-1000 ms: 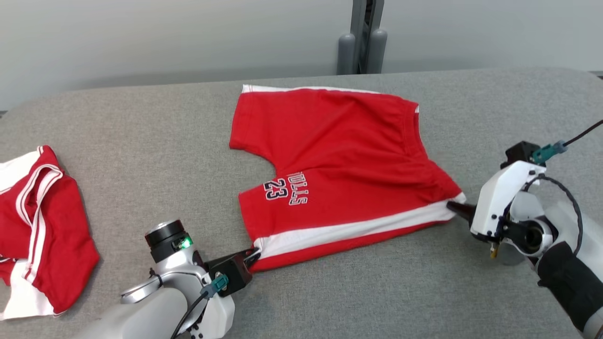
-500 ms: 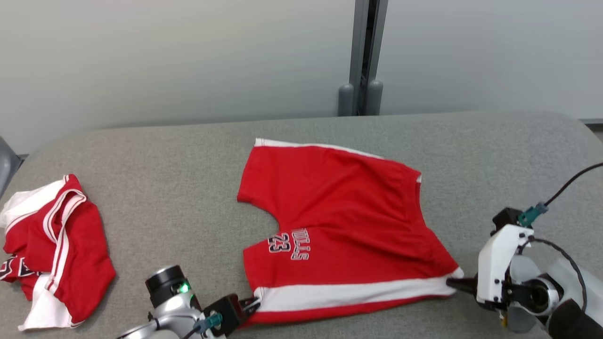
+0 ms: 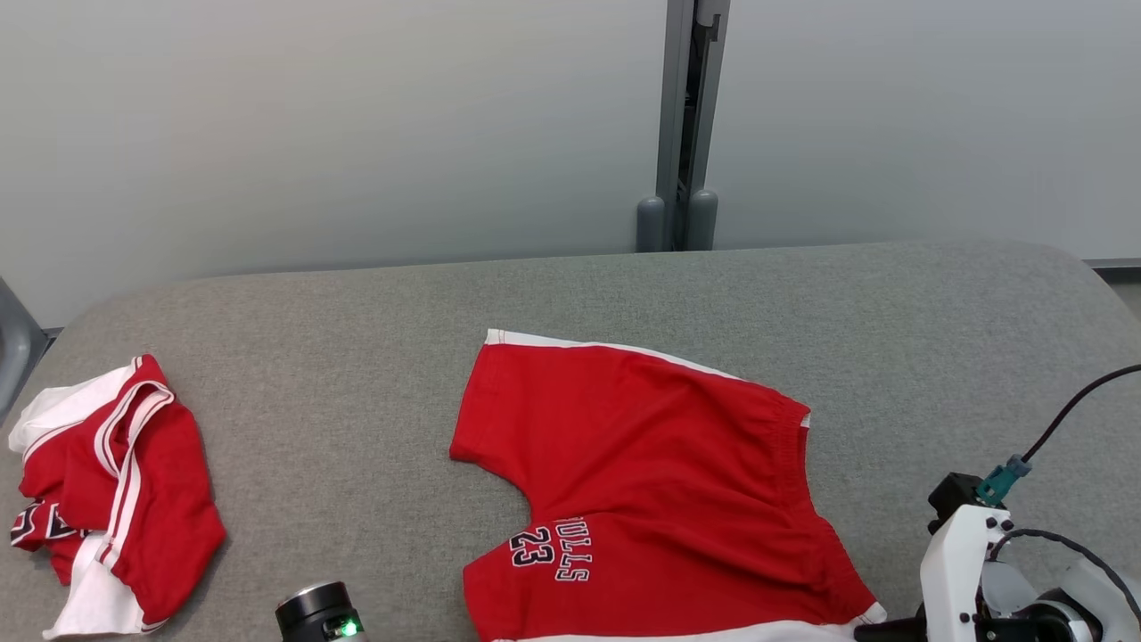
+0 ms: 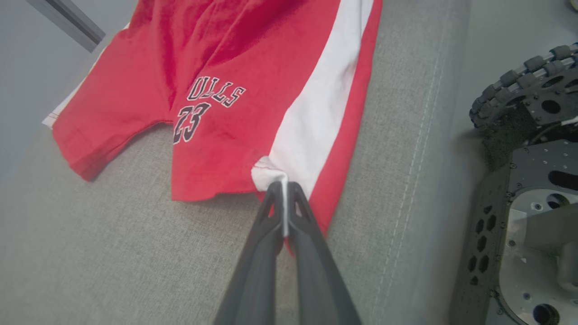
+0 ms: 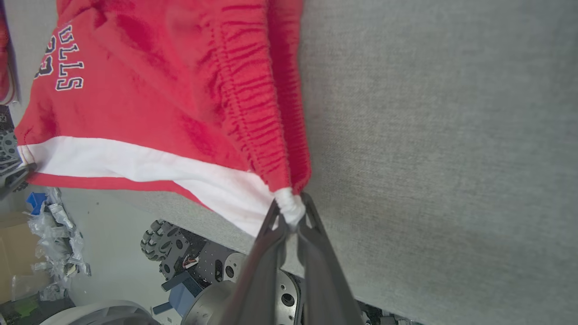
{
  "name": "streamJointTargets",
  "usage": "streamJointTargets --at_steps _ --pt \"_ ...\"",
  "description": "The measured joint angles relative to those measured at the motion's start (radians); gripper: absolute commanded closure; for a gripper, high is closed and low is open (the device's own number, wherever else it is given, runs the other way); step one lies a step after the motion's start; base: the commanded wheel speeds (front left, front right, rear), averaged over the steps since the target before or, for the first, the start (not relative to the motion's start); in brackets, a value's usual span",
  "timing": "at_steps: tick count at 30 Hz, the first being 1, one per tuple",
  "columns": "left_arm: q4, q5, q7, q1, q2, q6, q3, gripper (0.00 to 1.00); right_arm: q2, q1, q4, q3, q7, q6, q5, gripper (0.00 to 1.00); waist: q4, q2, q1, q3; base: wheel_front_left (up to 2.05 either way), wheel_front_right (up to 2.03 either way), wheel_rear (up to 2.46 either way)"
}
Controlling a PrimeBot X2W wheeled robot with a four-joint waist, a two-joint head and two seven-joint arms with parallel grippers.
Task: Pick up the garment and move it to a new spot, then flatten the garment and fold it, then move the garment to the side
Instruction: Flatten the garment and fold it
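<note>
Far left of the head view, a crumpled red-and-white bundle (image 3: 116, 499) sits out of play on the grey surface (image 3: 357, 357). Moving right, the garment (image 3: 651, 499), a pair of red shorts, lies spread in the lower middle of the frame with its print facing up.

In the left wrist view, the left end effector (image 4: 283, 193) is pinched together on the leg-hem corner, right where the white stripe (image 4: 316, 113) ends. We see a nub of white cloth bunched at its tips. At the lower right edge of the head view, the right end effector (image 3: 878, 631) pokes in at the waistband corner. Its own wrist view shows the jaws clamped on the white tip where the gathered waistband (image 5: 257, 104) meets the stripe.

So here is the geometry we care about. The striped side runs left to right along the bottom of the head frame, strung between the two grips. The rest of the cloth lies ahead of both, up the frame, with the far leg toward the upper left.

Neither arm is nearer, since each owns one end of that near edge. We judge that any pull or fold must carry both ends together, square to that line.
</note>
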Motion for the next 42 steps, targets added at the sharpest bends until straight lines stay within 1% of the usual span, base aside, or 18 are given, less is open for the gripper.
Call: streamJointTargets --at_steps 2,9,13,19,24,28,32,37,42 --pt "-0.019 -0.009 0.01 0.002 0.015 0.0 0.0 1.0 -0.011 0.008 -0.024 -0.007 -0.001 0.0 0.001 1.0 -0.001 0.0 0.0 0.001 0.0 0.0 0.0" --pt "-0.053 -0.027 0.021 0.007 0.041 0.0 0.0 1.0 -0.014 0.021 -0.064 -0.037 -0.025 0.0 0.0 1.0 -0.002 0.0 0.0 0.008 0.0 0.0 0.0" --pt "-0.051 -0.054 0.008 -0.035 0.054 0.0 0.006 1.0 -0.009 0.022 -0.091 -0.07 -0.058 0.0 -0.004 1.0 -0.002 0.0 0.0 0.013 0.0 0.0 0.0" --pt "-0.041 -0.081 -0.028 -0.075 0.07 0.009 0.058 1.0 -0.003 0.021 -0.13 -0.126 -0.105 0.0 -0.003 1.0 -0.005 0.0 0.0 0.02 0.0 0.0 0.0" --pt "-0.01 -0.11 -0.064 -0.102 0.074 0.011 0.099 1.0 0.009 0.014 -0.155 -0.166 -0.136 0.0 0.003 1.0 -0.012 0.0 0.0 0.03 0.0 0.0 0.0" --pt "0.004 -0.146 -0.085 -0.122 0.074 0.021 0.138 1.0 0.024 0.004 -0.158 -0.198 -0.165 0.0 0.002 1.0 -0.02 0.0 0.0 0.045 0.0 0.0 0.0" --pt "0.029 -0.188 -0.103 -0.14 0.065 0.032 0.182 1.0 0.052 -0.019 -0.15 -0.232 -0.2 0.0 0.002 1.0 -0.03 0.0 0.0 0.068 0.0 0.0 0.0" --pt "0.095 -0.244 -0.12 -0.211 0.038 0.03 0.249 1.0 0.101 -0.065 -0.114 -0.277 -0.225 0.0 0.018 1.0 -0.041 0.0 0.0 0.115 0.0 0.0 0.0" --pt "0.171 -0.261 -0.129 -0.28 0.02 0.019 0.269 1.0 0.163 -0.137 -0.082 -0.288 -0.258 0.0 -0.006 1.0 -0.064 0.0 0.0 0.164 0.0 0.0 0.0"
